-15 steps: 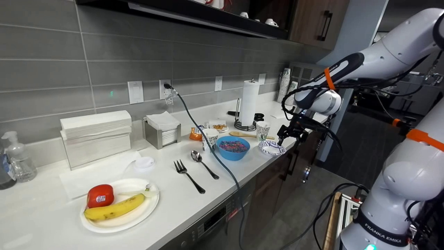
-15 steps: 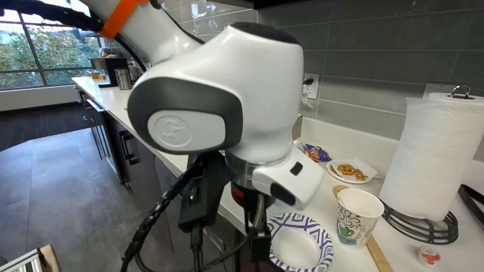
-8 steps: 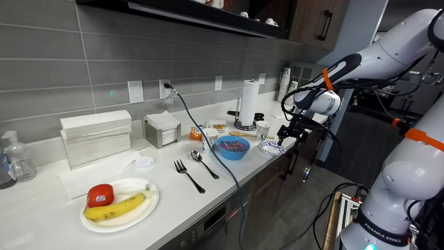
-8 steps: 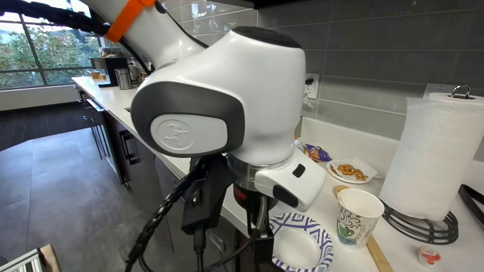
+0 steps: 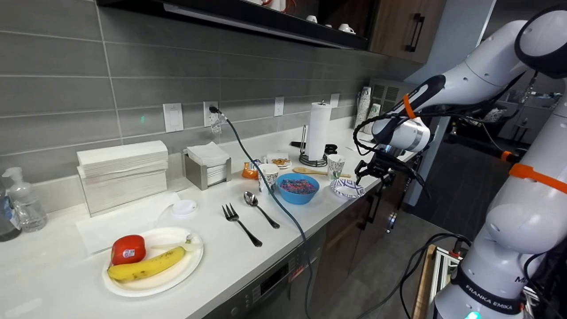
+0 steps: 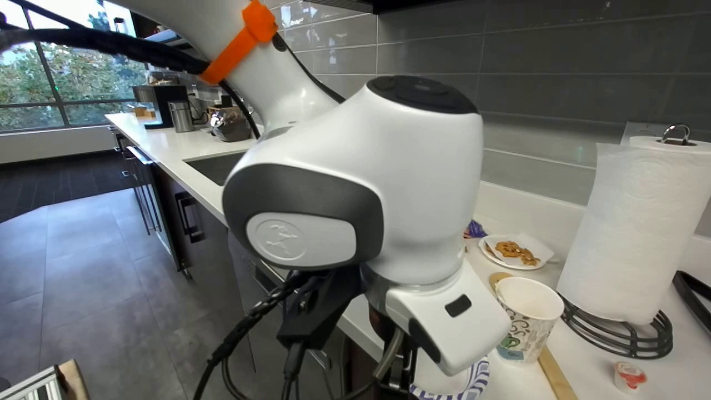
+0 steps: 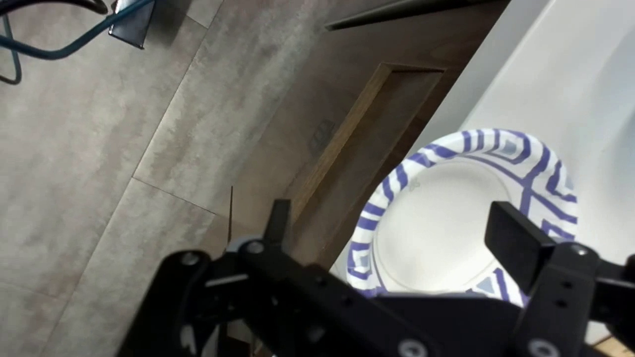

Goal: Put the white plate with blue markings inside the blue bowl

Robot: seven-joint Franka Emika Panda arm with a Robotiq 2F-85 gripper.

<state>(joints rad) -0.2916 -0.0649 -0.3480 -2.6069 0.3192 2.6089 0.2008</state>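
The white plate with blue markings point(image 5: 347, 189) lies on the counter at its front edge. It shows large in the wrist view point(image 7: 436, 223), and the arm partly covers it in an exterior view point(image 6: 479, 379). My gripper point(image 7: 389, 210) is open and empty. In the wrist view one finger is left of the plate, over the cabinet front, and the other is over the plate's right part. In an exterior view the gripper point(image 5: 373, 173) is at the plate's front edge; touching or apart, I cannot tell. The blue bowl point(image 5: 296, 198), filled with blue and pink bits, stands beside the plate.
A paper cup point(image 5: 335, 166) stands behind the plate, with a wooden utensil point(image 5: 310, 172) beside it and a paper towel roll point(image 5: 318, 133) farther back. A second cup point(image 5: 267, 170) is behind the bowl. A cable point(image 5: 283, 209) hangs across the counter before the bowl.
The arm's forearm and wrist have come lower and the wrist has tilted; it has shifted right in an exterior view. The gripper stays near the plate and open. Plate and bowl have not moved.
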